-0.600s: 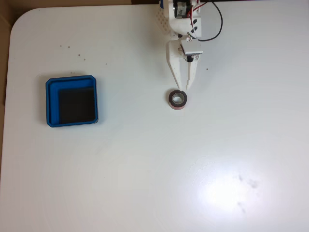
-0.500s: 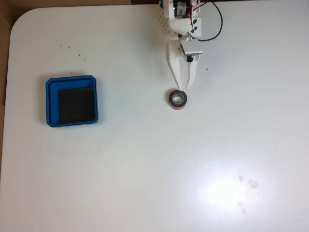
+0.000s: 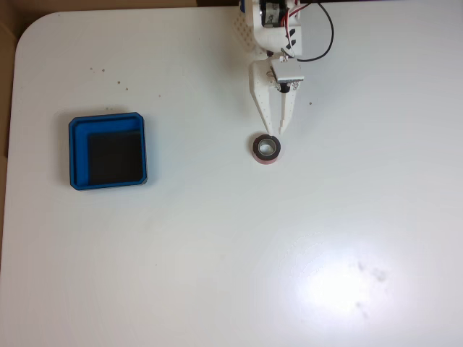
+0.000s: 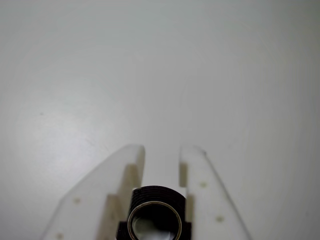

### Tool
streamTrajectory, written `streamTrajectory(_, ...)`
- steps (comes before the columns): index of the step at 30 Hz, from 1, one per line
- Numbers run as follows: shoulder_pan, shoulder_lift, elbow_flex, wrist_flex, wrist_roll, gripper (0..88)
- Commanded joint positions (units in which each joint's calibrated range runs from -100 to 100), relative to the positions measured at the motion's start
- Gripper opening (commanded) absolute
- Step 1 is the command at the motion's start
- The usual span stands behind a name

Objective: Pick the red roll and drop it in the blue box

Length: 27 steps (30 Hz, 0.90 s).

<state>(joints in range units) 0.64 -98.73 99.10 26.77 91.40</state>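
- White glossy counter (image 3: 217, 253), glare patch well below the pincer (image 3: 278, 131).
- Pincer fingers slightly apart, empty; red roll (image 3: 267, 149) just beneath its tips.
- Blue box (image 3: 108, 152) far left.

Setting: a hobby or maker-type robotics workspace, not identifiable more closely.

A plain white table (image 3: 217, 246) with a rounded corner is carrying the setup, and a brown surface (image 3: 7, 43) is showing past its left edge in the fixed view. At the top edge, a small white arm (image 3: 271, 36) of 3D-printed-looking plastic parts is reaching in, with an exposed servo motor and loose red and black wires (image 3: 318, 29) looping beside it. A strong overhead light is glaring off the tabletop near the lower right. A few dark specks are marking the surface. No walls, furniture or signage are showing, so the room type is remaining undetermined.
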Motion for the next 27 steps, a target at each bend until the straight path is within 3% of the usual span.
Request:
streamTrajectory(1,-0.01,-0.18,0.90,-1.27,-0.08,0.7)
streamTrajectory(8,0.09,4.50,-8.09,-1.27,-0.25,0.7)
streamTrajectory(17,-0.40,30.08,-28.12,-1.27,-0.25,0.7)
streamTrajectory(23,-0.50,37.02,-33.60,-0.86,-0.16,0.7)
streamTrajectory(27,-0.50,38.78,-36.21,5.91,-0.16,0.7)
